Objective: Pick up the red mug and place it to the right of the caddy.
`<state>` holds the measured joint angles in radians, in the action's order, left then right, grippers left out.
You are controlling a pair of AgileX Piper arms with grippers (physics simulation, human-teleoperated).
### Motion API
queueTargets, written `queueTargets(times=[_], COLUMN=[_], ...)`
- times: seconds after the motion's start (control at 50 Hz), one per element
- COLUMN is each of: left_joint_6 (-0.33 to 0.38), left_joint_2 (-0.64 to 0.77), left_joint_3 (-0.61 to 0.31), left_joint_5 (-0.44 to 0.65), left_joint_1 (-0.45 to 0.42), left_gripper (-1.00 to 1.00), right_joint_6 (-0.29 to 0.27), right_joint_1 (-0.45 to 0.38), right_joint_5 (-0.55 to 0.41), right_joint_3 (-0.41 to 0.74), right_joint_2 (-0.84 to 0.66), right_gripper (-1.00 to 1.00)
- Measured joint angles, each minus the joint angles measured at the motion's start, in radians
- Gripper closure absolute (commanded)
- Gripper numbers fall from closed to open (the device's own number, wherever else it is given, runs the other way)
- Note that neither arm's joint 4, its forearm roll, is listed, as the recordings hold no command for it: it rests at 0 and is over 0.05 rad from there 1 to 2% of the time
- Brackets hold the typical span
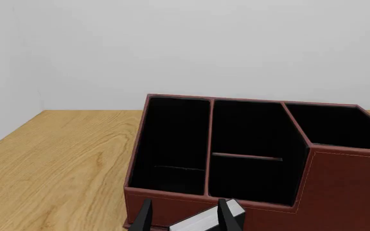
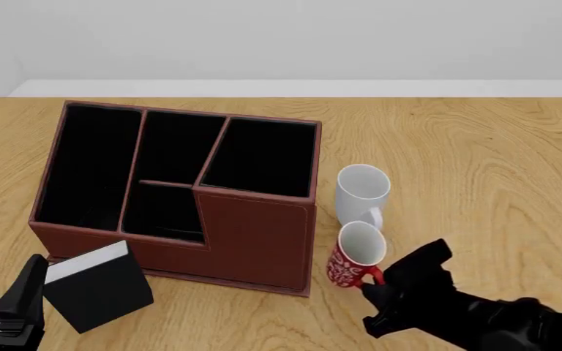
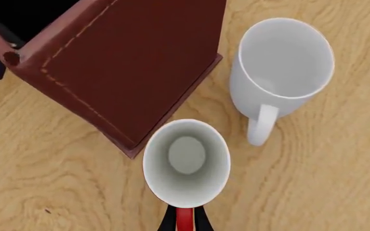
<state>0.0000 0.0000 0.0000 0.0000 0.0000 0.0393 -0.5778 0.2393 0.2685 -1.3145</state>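
The red mug (image 2: 358,254) is stood upright just right of the caddy (image 2: 178,191), handle pointed toward the camera and clamped by the right gripper (image 2: 377,284). The left gripper (image 1: 183,215) is held apart beside a small black box (image 2: 97,285). Everything is set on a wooden table (image 2: 476,153) before a pale wall.

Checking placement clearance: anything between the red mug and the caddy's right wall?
Nothing. In the front view only a thin strip of bare table separates the red mug from the caddy. The right wrist view shows the same gap.
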Motion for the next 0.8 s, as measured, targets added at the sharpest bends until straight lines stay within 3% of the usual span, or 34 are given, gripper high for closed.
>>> queueTargets(times=[0.8], left_joint_6=[0.000], left_joint_2=[0.000], left_joint_3=[0.000], left_joint_5=[0.000], left_joint_1=[0.000], left_gripper=[-1.00], right_joint_6=[0.035], right_joint_1=[-0.002], right_joint_5=[0.141], right_joint_3=[0.004], right_joint_2=[-0.099], right_gripper=[1.00])
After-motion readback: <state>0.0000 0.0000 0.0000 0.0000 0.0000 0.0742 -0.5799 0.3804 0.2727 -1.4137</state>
